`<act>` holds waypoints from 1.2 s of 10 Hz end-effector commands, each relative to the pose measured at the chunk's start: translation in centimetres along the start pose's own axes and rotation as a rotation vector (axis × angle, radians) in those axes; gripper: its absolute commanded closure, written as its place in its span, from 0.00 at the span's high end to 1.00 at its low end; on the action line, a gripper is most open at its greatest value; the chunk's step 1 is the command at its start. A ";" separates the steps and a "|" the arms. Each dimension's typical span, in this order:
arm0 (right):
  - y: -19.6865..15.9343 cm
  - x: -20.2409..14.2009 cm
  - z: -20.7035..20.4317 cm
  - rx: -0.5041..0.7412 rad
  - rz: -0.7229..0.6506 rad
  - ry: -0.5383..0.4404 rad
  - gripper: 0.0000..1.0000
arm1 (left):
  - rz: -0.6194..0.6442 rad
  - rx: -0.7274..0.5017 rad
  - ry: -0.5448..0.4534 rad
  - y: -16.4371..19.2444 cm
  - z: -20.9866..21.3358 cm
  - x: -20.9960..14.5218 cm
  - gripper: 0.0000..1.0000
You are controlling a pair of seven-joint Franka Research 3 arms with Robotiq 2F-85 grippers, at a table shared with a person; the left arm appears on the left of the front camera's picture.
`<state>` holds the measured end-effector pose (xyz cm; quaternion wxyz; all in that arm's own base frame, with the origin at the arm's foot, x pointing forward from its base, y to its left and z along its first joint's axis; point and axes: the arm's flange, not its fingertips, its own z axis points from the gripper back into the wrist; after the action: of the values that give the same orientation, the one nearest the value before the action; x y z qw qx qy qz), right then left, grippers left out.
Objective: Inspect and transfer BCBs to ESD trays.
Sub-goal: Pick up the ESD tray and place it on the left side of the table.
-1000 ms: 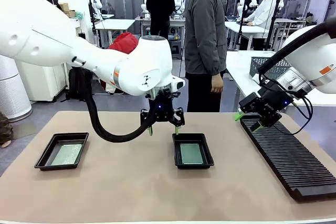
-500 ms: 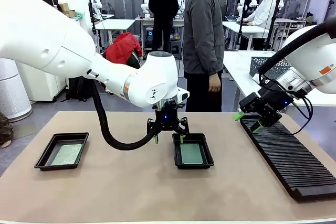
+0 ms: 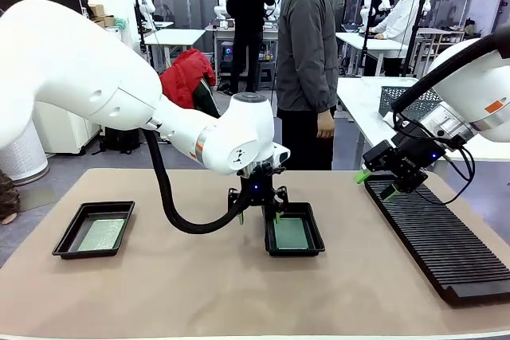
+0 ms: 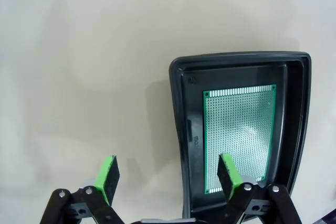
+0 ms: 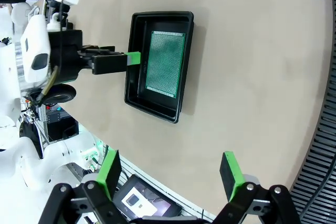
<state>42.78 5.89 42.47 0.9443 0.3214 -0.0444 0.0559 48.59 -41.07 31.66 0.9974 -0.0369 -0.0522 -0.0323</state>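
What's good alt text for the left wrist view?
The open left gripper straddles the near side wall of a black ESD tray holding a green BCB, one green-padded finger over the board, the other over the bare beige table.

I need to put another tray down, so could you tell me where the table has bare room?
Bare tabletop lies between the left ESD tray and the middle ESD tray, and along the near edge. It is crowded at the middle tray, under the left gripper, and by the slotted rack.

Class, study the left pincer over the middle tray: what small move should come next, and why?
Probably lower a little further to close on the tray's left wall. The open left pincer straddles the tray wall, one pad over the board, the other over the table.
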 end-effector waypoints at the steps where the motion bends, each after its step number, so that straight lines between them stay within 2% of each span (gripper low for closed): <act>1: 0.1 0.1 0.0 -0.015 -0.010 -0.007 1.00 | 0.022 0.039 -0.011 -1.0 -0.9 0.5 1.00; 3: 0.1 0.1 0.0 -0.015 -0.010 -0.007 1.00 | 0.077 0.051 -0.018 -0.9 -1.0 0.5 1.00; 4: 0.1 0.1 0.0 -0.015 -0.010 -0.007 1.00 | 0.004 0.007 0.009 -0.5 -1.2 0.3 1.00; 9: 0.1 0.1 0.0 -0.015 -0.010 -0.007 1.00 | 0.022 0.009 0.006 -0.6 -1.3 0.4 1.00; 12: 0.1 0.1 0.0 -0.015 -0.010 -0.007 1.00 | -0.010 0.012 0.031 -0.8 -1.1 0.6 0.82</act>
<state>42.78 5.88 42.47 0.9443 0.3214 -0.0444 0.0558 49.03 -41.92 30.52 0.9980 -0.0316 -0.0472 -0.0268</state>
